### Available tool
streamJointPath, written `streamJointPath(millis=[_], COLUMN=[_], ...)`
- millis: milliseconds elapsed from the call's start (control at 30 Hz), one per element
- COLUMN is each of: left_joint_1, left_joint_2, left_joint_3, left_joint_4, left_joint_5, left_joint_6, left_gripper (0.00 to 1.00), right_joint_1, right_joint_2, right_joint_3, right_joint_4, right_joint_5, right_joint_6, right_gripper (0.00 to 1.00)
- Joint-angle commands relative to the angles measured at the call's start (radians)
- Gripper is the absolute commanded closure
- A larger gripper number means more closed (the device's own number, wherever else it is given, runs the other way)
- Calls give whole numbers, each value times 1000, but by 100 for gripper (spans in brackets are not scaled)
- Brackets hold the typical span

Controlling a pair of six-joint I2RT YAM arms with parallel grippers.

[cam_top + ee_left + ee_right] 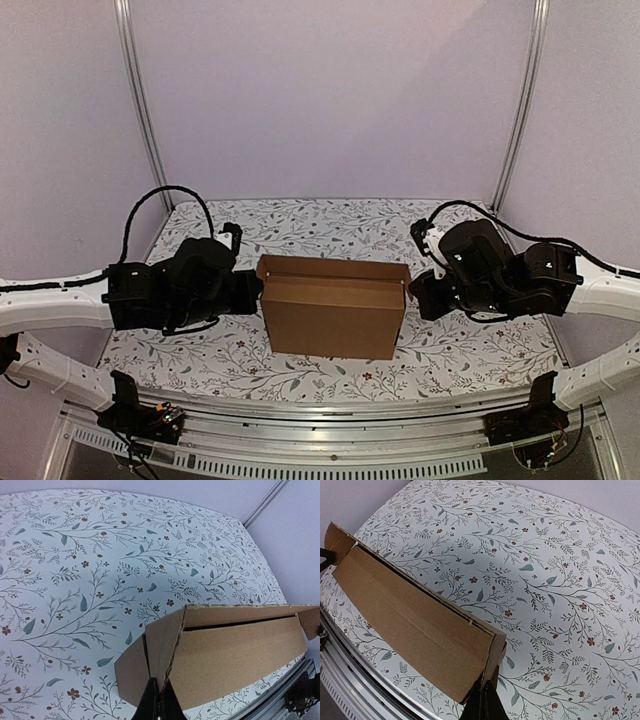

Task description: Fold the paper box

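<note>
At frame centre the paper box (333, 318) is held upright — left gripper (255, 288) and right gripper (410, 292) each clamped tight on an end wall — so both ends should be moved together, evenly.

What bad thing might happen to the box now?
The left gripper and right gripper each seem to pinch just a thin end edge of the paper box, so it might slip or tear. A gap shows along its top, so uneven pulling could twist it open.

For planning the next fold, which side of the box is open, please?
The top side of the box: a dark gap runs there; front and ends look closed.
</note>
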Motion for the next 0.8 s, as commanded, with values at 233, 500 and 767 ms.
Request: streamJointPath(millis=[233,500,767], left_joint_1=[-38,-45,-49], left_joint_2=[66,66,66], left_joint_3=[-33,-34,-33], left_joint_4=[-171,-172,-172], left_joint_5=[63,57,54], left_joint_6=[-29,-33,-34], left_gripper=[100,100,100], right_joint_1=[24,35,41], right_joint_2=[9,18,25], right_joint_3=[5,-6,-26], right_joint_4=[83,110,121], right_joint_5=[-26,-21,-2], right_joint_6=[82,119,138], right_gripper=[100,100,100])
